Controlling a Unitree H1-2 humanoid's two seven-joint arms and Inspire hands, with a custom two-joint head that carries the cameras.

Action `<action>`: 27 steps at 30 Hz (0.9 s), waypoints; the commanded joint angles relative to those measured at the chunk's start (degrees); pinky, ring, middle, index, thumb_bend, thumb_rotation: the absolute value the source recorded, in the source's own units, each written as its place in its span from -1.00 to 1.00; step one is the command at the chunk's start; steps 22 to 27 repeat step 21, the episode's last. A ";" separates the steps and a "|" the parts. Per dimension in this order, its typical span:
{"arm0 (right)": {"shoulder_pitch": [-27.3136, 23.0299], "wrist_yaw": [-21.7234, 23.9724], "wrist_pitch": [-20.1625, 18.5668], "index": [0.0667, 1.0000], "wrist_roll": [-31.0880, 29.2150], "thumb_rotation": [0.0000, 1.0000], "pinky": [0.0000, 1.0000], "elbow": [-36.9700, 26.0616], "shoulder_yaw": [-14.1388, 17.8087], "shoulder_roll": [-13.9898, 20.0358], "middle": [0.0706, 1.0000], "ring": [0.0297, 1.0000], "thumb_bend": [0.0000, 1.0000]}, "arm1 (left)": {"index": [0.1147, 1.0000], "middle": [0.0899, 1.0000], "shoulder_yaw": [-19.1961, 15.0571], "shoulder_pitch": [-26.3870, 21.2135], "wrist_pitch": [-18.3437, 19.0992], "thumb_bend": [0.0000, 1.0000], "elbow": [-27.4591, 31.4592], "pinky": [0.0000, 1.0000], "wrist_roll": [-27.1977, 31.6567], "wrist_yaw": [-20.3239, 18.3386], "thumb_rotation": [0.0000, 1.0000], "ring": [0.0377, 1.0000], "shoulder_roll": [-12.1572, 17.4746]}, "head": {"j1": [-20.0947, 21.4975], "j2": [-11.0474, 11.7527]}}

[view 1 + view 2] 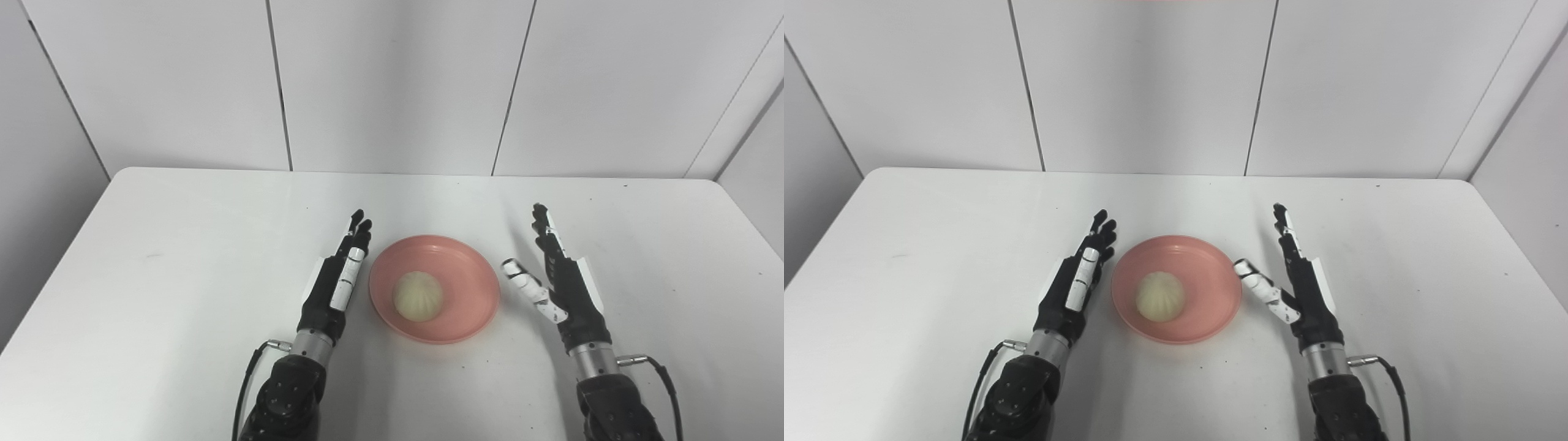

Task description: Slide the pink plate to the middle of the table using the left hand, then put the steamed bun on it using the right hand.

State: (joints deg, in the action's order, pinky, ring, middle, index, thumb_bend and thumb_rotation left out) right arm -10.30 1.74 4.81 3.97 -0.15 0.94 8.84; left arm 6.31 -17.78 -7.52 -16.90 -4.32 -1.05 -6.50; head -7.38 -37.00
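— What stands behind?
— A white table (184,257), its top marked by a few tiny dark specks.
— And beyond it?
— Pale wall panels (392,79), split by thin dark vertical seams.

A white table (184,245) with rounded far corners fills the lower part of the view, its top marked by a few small dark specks. Behind it stand white wall panels (392,86) split by thin dark vertical seams. The light is even and soft.
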 commanded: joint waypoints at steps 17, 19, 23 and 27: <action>-0.87 -0.87 1.15 1.00 3.81 0.63 0.92 1.45 -2.78 -2.39 1.00 0.97 0.06 | 1.00 1.00 -2.36 -0.01 -1.63 0.13 -0.01 1.00 2.93 -0.27 1.00 1.00 2.20 | 3.54 -0.82; -0.76 -1.16 0.53 1.00 5.33 0.68 0.93 1.27 -3.21 -2.44 1.00 0.97 0.09 | 1.00 1.00 -2.28 0.07 -1.35 0.16 0.11 1.00 3.18 -0.49 1.00 1.00 2.56 | 3.56 -0.76; -0.66 -1.53 0.48 1.00 6.35 0.72 0.93 1.27 -3.44 -2.62 1.00 0.98 0.13 | 1.00 1.00 -2.19 0.27 -0.88 0.20 0.45 1.00 3.62 -0.89 1.00 1.00 2.89 | 3.64 -0.64; -0.66 -1.53 0.48 1.00 6.35 0.72 0.93 1.27 -3.44 -2.62 1.00 0.98 0.13 | 1.00 1.00 -2.19 0.27 -0.88 0.20 0.45 1.00 3.62 -0.89 1.00 1.00 2.89 | 3.64 -0.64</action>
